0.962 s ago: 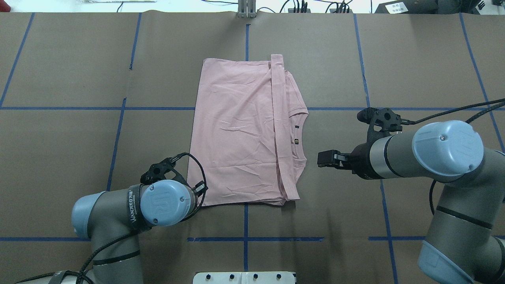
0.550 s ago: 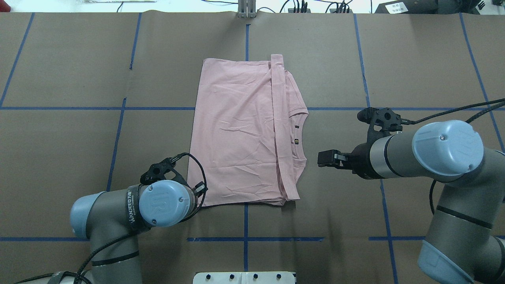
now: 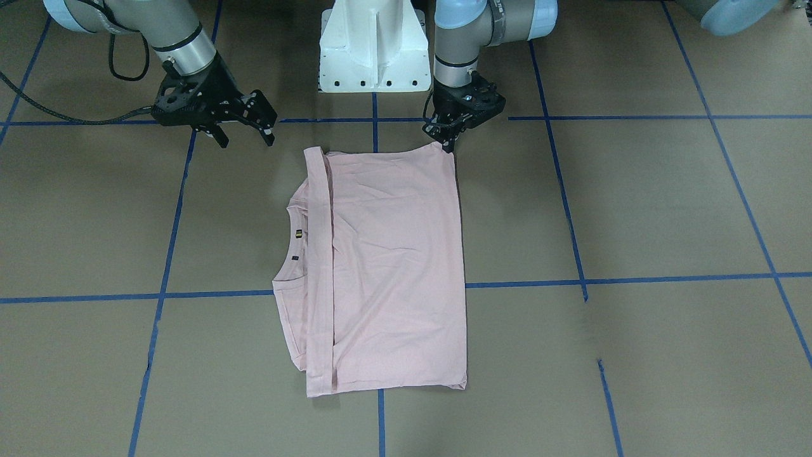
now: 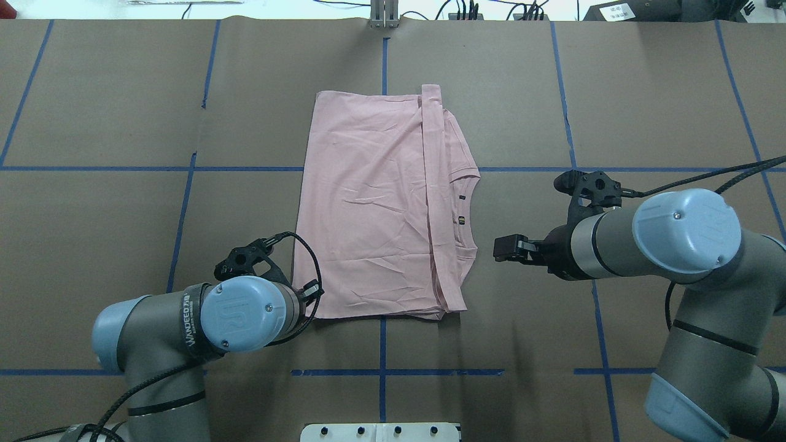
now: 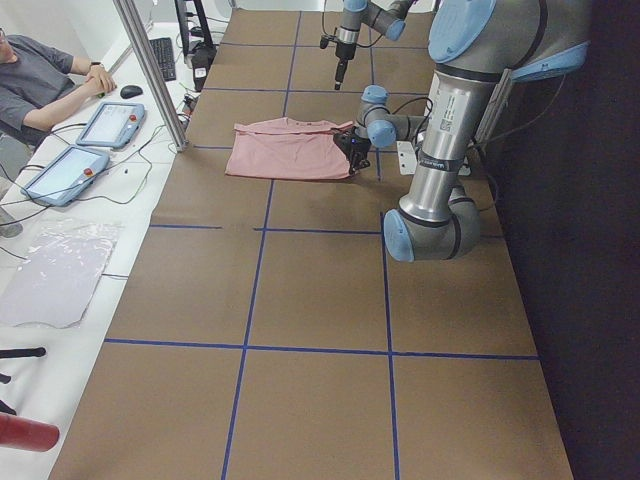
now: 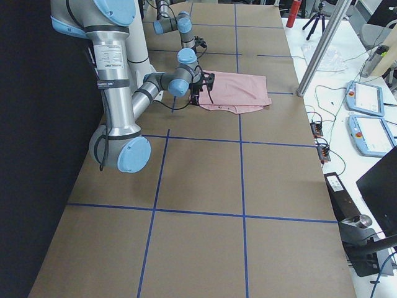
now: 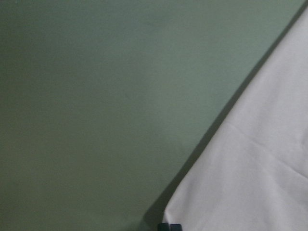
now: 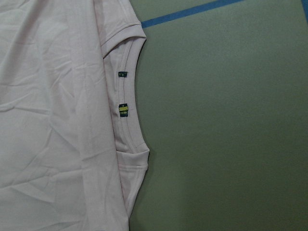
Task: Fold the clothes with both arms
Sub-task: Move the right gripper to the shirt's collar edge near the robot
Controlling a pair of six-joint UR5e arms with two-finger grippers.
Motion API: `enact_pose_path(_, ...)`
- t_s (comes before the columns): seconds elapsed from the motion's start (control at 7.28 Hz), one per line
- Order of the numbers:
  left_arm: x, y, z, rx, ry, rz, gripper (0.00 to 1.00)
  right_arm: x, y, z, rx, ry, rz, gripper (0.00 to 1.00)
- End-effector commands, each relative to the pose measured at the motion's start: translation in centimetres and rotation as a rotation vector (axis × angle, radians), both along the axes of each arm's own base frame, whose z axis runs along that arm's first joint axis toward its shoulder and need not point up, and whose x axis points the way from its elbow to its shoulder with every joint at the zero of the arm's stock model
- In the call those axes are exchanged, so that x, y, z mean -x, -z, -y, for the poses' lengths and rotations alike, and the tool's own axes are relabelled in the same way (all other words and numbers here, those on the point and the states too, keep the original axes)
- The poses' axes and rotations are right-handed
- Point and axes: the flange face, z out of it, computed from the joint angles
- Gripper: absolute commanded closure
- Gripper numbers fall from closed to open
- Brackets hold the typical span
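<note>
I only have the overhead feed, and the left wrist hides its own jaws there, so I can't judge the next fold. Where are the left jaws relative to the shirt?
Observer: In the front-facing view the left gripper points straight down at the shirt corner nearest the robot, right on its edge. I can't tell whether the jaws are pinching the cloth.
Operator: And the right jaws? From overhead they look like one black block.
Observer: The front-facing view shows the right gripper with its jaws spread wide. It sits over bare table, beside the shirt's collar side and not touching it.
</note>
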Motion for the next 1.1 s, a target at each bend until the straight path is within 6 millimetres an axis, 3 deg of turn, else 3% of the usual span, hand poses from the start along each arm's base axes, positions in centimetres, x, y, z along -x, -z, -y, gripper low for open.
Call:
enact_pose_path(0.0,0.3,0.2,0.3,-0.026,-0.017,0.003,1.0,5.9,1.4,1.6,0.138,-0.065,0.026,0.0)
enact_pose_path(0.27,0.6,0.1,0.8,-0.026,-0.009,0.005,1.0,11.2,1.2,2.7,0.296,-0.165,-0.058,0.0)
enact_pose_path(0.41,0.6,0.2,0.8,-0.027,-0.009,0.002,1.0,12.5,2.1,2.5,0.339,-0.193,-0.091,0.0)
enact_pose_path(0.69,0.5,0.2,0.7,-0.027,-0.011,0.002,1.0,14.8,1.7,-0.4,0.369,-0.203,-0.121,0.0)
enact_pose_path(0.96,0.5,0.2,0.7,-0.028,-0.011,0.0,1.0,15.8,2.1,-1.4,0.374,-0.195,-0.165,0.0)
